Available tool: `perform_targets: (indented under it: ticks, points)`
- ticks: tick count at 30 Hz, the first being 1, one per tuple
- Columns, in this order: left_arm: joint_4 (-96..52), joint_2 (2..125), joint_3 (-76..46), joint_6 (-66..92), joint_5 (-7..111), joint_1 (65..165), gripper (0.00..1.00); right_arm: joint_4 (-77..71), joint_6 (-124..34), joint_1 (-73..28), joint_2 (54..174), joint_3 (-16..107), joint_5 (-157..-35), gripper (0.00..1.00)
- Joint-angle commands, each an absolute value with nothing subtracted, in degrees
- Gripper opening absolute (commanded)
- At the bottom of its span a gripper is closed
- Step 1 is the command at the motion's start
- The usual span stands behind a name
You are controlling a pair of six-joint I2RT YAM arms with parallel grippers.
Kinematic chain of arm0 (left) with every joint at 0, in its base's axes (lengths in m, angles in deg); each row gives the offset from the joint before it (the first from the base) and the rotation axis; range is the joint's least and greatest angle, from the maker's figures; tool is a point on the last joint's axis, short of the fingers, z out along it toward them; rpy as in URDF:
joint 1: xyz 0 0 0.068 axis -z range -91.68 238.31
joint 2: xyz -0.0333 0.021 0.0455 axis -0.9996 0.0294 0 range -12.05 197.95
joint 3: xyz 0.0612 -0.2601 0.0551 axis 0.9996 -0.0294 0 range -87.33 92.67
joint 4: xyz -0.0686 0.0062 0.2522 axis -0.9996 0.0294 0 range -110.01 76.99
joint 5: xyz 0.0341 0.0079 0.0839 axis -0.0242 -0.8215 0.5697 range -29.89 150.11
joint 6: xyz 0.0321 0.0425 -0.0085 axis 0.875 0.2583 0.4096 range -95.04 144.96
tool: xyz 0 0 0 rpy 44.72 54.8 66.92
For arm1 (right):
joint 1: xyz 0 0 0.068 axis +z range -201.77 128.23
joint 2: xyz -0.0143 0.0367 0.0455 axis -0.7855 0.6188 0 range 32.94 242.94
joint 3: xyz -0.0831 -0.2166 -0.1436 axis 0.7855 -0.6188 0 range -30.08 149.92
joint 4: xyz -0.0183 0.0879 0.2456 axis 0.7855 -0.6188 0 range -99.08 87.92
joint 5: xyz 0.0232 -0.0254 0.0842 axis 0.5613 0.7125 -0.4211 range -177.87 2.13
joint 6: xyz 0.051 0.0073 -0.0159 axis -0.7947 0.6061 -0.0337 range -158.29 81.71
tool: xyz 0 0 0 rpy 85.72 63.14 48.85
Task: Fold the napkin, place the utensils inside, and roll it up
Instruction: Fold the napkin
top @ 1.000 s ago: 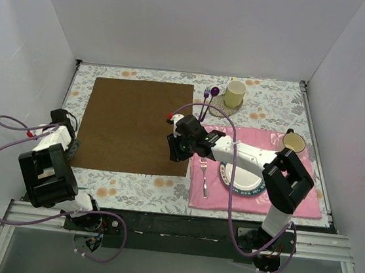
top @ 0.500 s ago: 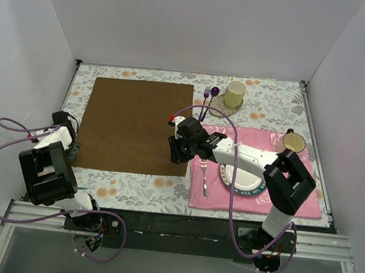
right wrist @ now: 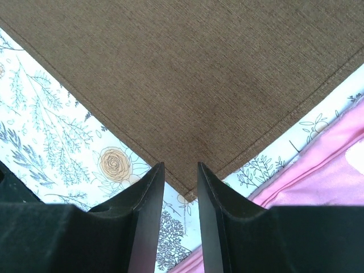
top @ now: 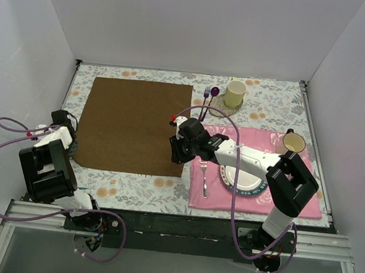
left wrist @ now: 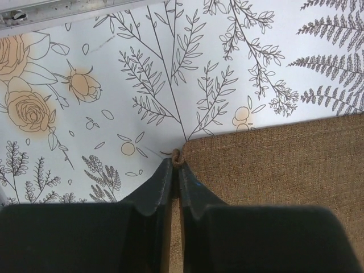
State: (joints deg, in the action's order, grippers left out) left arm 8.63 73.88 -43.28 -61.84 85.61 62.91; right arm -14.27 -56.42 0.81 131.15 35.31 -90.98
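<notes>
On a floral-printed tablecloth [top: 138, 185], inside a plain white-walled booth [top: 182, 24], the dark brown cloth napkin [top: 134, 124] lies flat (just left of the pink placemat [top: 304, 196]). The left gripper [left wrist: 175, 162] pinches its near-left corner. The right gripper [right wrist: 181, 170] stands parted, astride the near-right corner.

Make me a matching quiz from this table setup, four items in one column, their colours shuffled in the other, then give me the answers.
Things:
1. napkin
2. placemat
3. spoon
4. plate

Colours:
A. pink
B. white
C. purple
D. brown

Pairs: 1-D, 2-A, 3-C, 4-B
</notes>
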Motion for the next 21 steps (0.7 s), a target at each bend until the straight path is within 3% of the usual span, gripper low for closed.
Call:
perform_targets:
  ticks: [1,10,21]
  points:
    - [12.68,73.04,-44.8,-61.08,84.63,62.12,0.0,-12.63,-56.83,0.7,128.83,34.26,-90.24,0.38]
    - [15.24,62.84,-39.61,-59.42,81.47,63.35,0.0,-12.8,-58.41,0.35,130.67,33.21,-92.62,0.38]
    - [9.79,60.19,-29.78,-55.28,80.85,84.27,0.0,-12.89,-59.03,0.08,134.01,30.66,-92.53,0.35]
